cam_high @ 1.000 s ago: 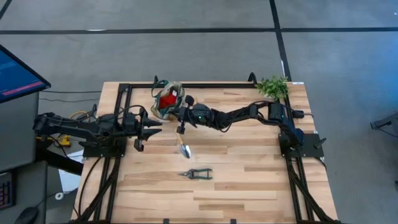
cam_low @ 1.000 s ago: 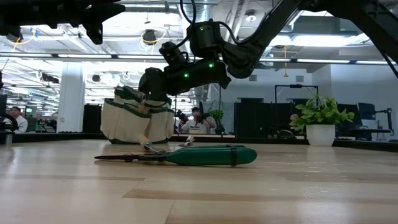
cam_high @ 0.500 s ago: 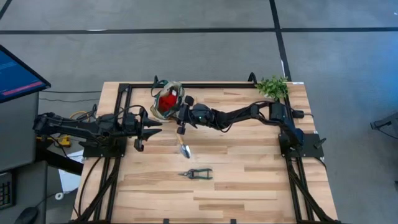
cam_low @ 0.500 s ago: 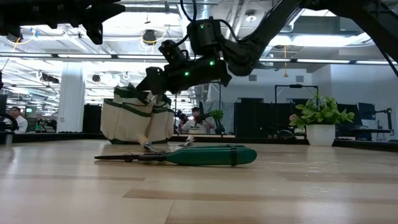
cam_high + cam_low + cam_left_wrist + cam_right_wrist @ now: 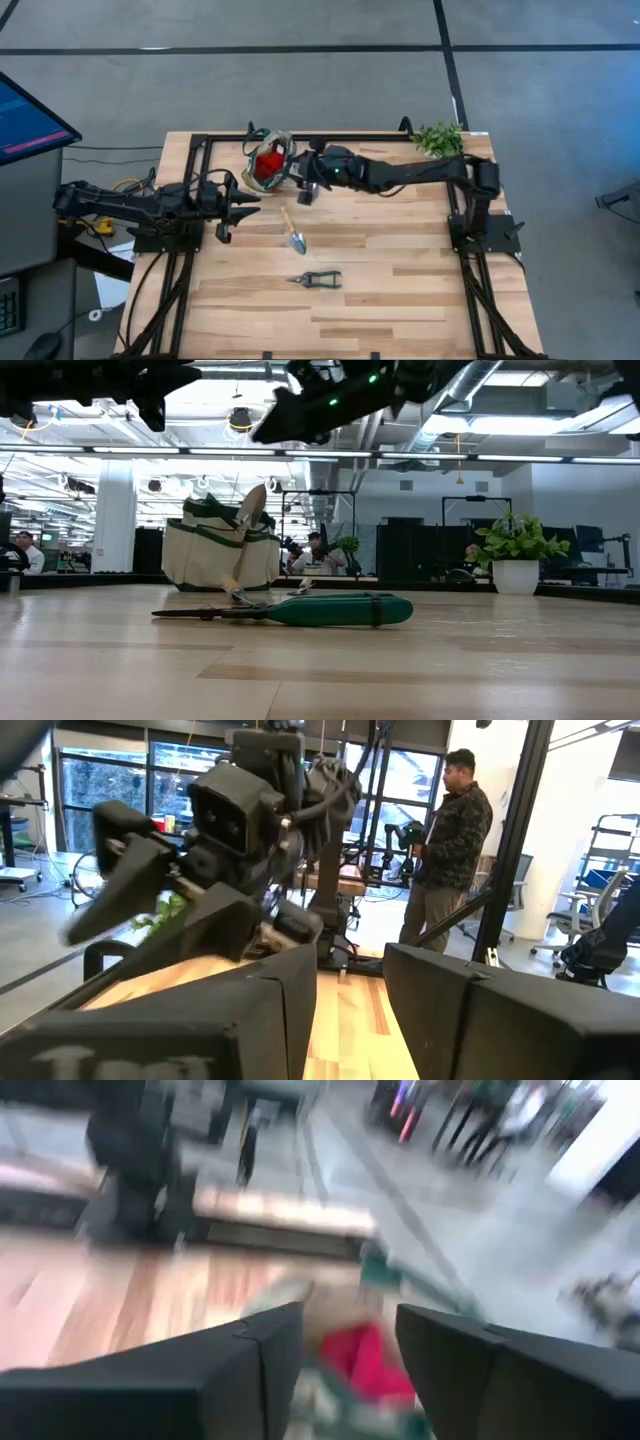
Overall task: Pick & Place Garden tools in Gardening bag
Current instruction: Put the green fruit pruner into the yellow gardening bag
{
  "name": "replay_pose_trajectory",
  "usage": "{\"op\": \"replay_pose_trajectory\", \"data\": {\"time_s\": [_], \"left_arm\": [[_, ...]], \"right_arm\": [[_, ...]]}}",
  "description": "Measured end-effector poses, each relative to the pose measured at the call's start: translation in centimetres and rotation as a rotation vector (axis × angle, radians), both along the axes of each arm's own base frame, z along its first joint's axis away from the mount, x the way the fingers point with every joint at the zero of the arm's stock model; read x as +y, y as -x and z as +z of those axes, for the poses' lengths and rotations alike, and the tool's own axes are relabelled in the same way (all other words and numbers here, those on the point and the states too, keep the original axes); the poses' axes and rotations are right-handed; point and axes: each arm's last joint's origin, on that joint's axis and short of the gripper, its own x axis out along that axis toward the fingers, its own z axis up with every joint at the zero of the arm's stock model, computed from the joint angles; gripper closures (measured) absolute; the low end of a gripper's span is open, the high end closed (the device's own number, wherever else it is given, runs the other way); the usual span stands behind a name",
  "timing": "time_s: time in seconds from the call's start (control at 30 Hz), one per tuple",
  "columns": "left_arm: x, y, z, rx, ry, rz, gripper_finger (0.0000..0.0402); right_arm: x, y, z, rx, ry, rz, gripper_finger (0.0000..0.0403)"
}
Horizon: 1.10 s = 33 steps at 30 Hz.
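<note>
The pale wooden slatted table (image 5: 400, 270) carries everything. On its far left part sits the soft beige fabric gardening bag with dark green trim (image 5: 268, 165), mouth up, a red glove-like piece (image 5: 266, 163) showing inside it. The right gripper (image 5: 306, 187) hangs just beside the bag's right edge, raised above the tabletop; its jaws stand apart with nothing between them, and the right wrist view looks past the empty fingers (image 5: 240, 1370) onto the red piece. The left gripper (image 5: 232, 207) waits near the table's left edge, jaws partly parted and holding nothing.

2 tools remain on the boards. The wooden-handled silver trowel (image 5: 293, 232) lies nearest the bag, its long axis running diagonally, handle end toward the bag and blade toward the near edge. In the low view its handle (image 5: 247, 520) appears to rise at a tilt in front of the bag, though whether it leans on the fabric I cannot tell. The dark-handled pruning shears (image 5: 316, 279) lie flat, well apart from the bag, long axis across the table with the blade tips to the left.

As I judge it, the step is to pick the trowel. It would go best with the open jaws brought squarely across the wooden handle, not the slick blade, closing near mid-handle, then lifting clear above the bag rim before release.
</note>
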Motion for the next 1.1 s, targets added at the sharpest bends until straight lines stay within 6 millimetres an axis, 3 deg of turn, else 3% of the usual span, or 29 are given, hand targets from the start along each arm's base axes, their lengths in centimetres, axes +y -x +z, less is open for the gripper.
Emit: {"op": "replay_pose_trajectory", "data": {"time_s": [0.17, 0.37, 0.5, 0.73, 0.9, 1.1], "left_arm": [[0.0, 0.0, 0.0, 0.0, 0.0, 0.0, 0.0294], [0.0, 0.0, 0.0, 0.001, 0.0, 0.0, 0.0294], [0.0, 0.0, 0.0, 0.001, 0.0, 0.0, 0.0294], [0.0, 0.0, -0.3, 0.03, -0.002, 0.0, 0.0294], [0.0, -0.4, -1.1, 0.104, 0.017, -0.004, 0.0299], [-0.2, -1.0, -1.7, 0.155, 0.027, -0.016, 0.0336]], "right_arm": [[0.3, 2.5, 0.0, 0.193, -0.136, 0.062, 0.0313], [0.8, 4.1, -4.2, 0.301, -0.22, 0.081, 0.0394], [0.4, 5.0, -6.2, 0.295, -0.24, 0.061, 0.0391], [-1.0, 5.8, -6.9, 0.357, -0.312, 0.099, 0.0399], [0.5, 6.3, -7.8, 0.472, -0.359, 0.154, 0.0401], [1.6, 6.2, -7.8, 0.505, -0.237, 0.179, 0.0401]]}}
